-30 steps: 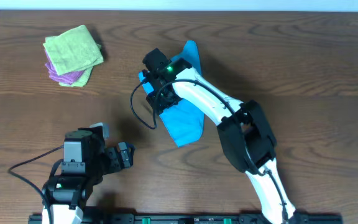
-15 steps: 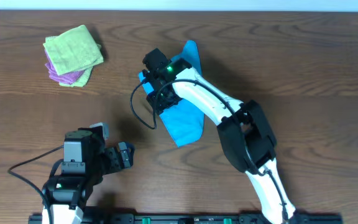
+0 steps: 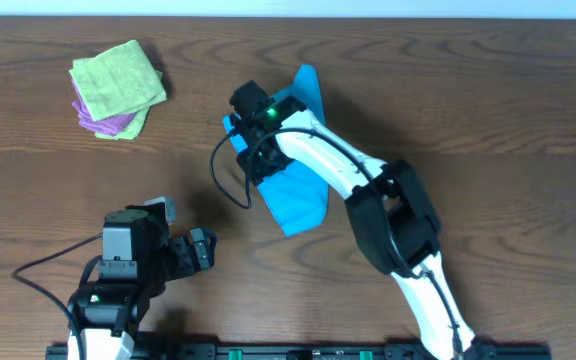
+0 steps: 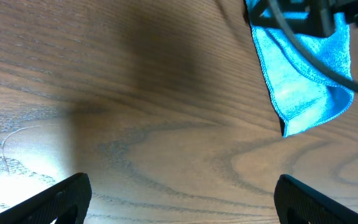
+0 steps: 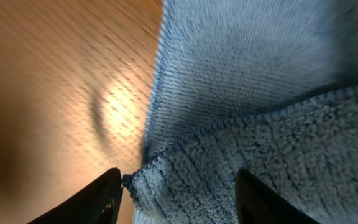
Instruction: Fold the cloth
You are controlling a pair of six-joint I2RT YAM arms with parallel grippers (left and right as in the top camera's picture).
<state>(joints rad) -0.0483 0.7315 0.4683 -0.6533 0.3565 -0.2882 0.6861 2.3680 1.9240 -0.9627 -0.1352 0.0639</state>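
Cloth (image 3: 294, 198) half hidden under right claw (image 5: 179, 186), its fingers spread, left claw (image 4: 182, 194) released, fingertips cropped.

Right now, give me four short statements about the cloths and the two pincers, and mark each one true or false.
1. The blue cloth lies apart from the other two cloths. True.
2. The left pincer grips the blue cloth. False: it is open over the bare table, and the cloth lies clear of it.
3. The light green cloth lies on top of the purple cloth. True.
4. The right pincer is shut with nothing in it. False: its fingers stand apart, with an edge of the blue cloth between them.
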